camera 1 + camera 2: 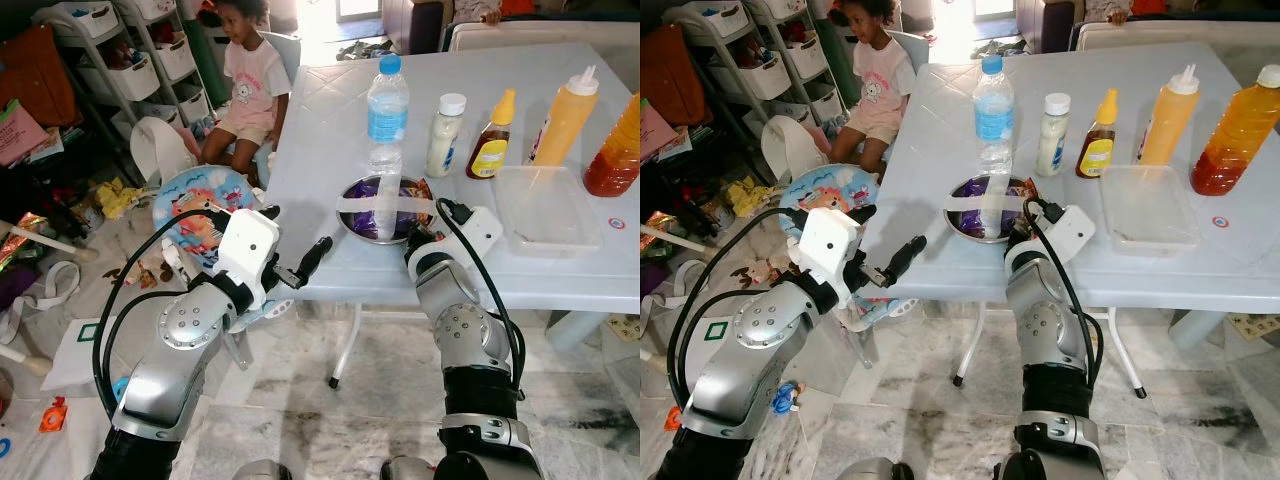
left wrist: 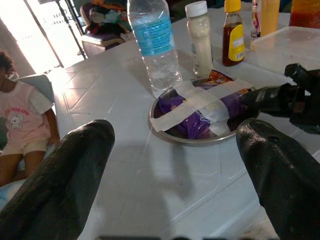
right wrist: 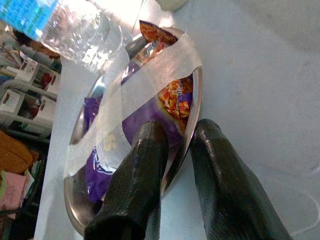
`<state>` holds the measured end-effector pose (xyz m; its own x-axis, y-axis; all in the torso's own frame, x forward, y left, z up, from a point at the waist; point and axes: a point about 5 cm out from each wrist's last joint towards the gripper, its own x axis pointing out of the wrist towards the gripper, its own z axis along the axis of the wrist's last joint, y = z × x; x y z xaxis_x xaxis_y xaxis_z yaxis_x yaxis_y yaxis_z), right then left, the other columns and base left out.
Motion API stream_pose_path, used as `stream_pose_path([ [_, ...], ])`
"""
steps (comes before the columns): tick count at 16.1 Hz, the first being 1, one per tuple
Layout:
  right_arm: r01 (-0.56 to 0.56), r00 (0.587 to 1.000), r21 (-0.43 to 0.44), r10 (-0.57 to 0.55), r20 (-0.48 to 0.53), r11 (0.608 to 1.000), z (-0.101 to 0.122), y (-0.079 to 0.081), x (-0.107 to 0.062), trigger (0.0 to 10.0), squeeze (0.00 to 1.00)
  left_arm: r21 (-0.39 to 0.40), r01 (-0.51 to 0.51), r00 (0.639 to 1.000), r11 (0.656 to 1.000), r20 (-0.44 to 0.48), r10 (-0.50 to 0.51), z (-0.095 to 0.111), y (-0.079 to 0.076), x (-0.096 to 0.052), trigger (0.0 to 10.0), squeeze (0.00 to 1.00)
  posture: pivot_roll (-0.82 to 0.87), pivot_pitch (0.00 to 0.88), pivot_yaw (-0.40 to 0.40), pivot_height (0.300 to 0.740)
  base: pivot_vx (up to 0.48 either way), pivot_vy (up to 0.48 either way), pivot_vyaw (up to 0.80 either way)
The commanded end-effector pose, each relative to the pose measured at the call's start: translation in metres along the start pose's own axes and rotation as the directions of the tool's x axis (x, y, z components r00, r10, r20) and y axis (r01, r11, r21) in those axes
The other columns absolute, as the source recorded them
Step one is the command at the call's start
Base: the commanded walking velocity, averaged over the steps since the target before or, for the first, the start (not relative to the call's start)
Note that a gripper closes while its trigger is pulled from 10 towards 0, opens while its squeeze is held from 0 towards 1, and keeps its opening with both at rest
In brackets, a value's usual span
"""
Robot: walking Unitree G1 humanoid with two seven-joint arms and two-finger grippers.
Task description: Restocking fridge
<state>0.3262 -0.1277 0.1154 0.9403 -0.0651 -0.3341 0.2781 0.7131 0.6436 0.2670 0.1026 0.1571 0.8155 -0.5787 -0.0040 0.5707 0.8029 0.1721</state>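
Note:
A metal bowl [image 1: 343, 207] of purple and orange snack packets, strapped over with white tape, sits near the front edge of the white table [image 1: 320, 130]. My right gripper [image 1: 424, 233] is at the bowl's near right rim [image 3: 198, 98]. It is shut on the rim, with one finger [image 3: 145, 155] inside over the packets and the other outside. My left gripper [image 1: 300, 230] hangs open just off the table's front edge, left of the bowl, with nothing between its fingers [image 2: 75, 165]. A clear water bottle [image 1: 387, 110] stands right behind the bowl.
Behind the bowl stand a white sauce bottle [image 1: 445, 135], a honey bottle [image 1: 490, 140], a yellow squeeze bottle [image 1: 565, 118] and an orange-filled bottle [image 1: 615, 150]. A clear lidded tub [image 1: 545, 205] lies to the right. A child [image 1: 250, 85] sits at the table's left; toys and shelves [image 1: 130, 60] crowd that side.

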Motion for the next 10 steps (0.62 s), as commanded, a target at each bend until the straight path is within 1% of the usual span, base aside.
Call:
stream_pose_path([
  [1, -0.065, 0.993, 0.111, 0.076, -0.093, 0.992, -0.0282, 0.0205, -0.0035, 10.0, 0.0, 0.032, -0.001, 1.0, 0.999, 0.013, 0.0, 0.0043, 0.0016, -0.0001, 10.0, 0.0, -0.02, 0.009, 0.113, 0.74, 0.0, 0.0, 0.0],
  [3, -0.086, 0.99, 0.118, 0.097, -0.099, 0.989, -0.0271, 0.0203, 0.0006, 10.0, 0.0, 0.038, 0.003, 1.0, 0.999, 0.012, -0.003, 0.0038, 0.0011, -0.0005, 10.0, 0.0, -0.02, 0.007, 0.111, 0.74, 0.0, 0.0, 0.0],
  [4, -0.097, 0.988, 0.134, 0.112, -0.109, 0.986, -0.0264, 0.0202, 0.0029, 10.0, 1.0, 0.045, 0.005, 1.0, 0.999, 0.012, -0.005, 0.0039, 0.0009, -0.0005, 10.0, 0.0, -0.02, 0.006, 0.109, 0.74, 0.0, 0.0, 0.0],
  [6, -0.106, 0.986, 0.142, 0.122, -0.113, 0.984, -0.0254, 0.021, 0.0048, 10.0, 1.0, 0.047, 0.006, 1.0, 0.999, 0.013, -0.007, 0.0041, 0.0003, -0.0005, 10.0, 0.0, -0.02, 0.006, 0.108, 0.74, 0.0, 0.0, 0.0],
  [8, -0.13, 0.982, 0.17, 0.151, -0.117, 0.977, -0.0247, 0.0239, 0.0059, 10.0, 1.0, 0.052, 0.013, 1.0, 0.999, 0.015, -0.013, 0.0044, -0.0012, -0.0005, 10.0, 0.0, -0.02, 0.006, 0.108, 0.74, 0.0, 0.0, 0.0],
  [9, -0.134, 0.979, 0.188, 0.159, -0.125, 0.973, -0.0258, 0.024, 0.0056, 10.0, 0.91, 0.054, 0.015, 1.0, 0.998, 0.015, -0.016, 0.0044, -0.0018, -0.0004, 10.0, 0.0, -0.02, 0.006, 0.107, 0.74, 0.0, 0.0, 0.0],
  [10, -0.122, 0.979, 0.205, 0.152, -0.138, 0.971, -0.0278, 0.0219, 0.0048, 10.0, 0.52, 0.056, 0.019, 1.0, 0.998, 0.016, -0.019, 0.0045, -0.0023, -0.0002, 10.0, 0.0, -0.02, 0.007, 0.108, 0.74, 0.0, 0.0, 0.0],
])
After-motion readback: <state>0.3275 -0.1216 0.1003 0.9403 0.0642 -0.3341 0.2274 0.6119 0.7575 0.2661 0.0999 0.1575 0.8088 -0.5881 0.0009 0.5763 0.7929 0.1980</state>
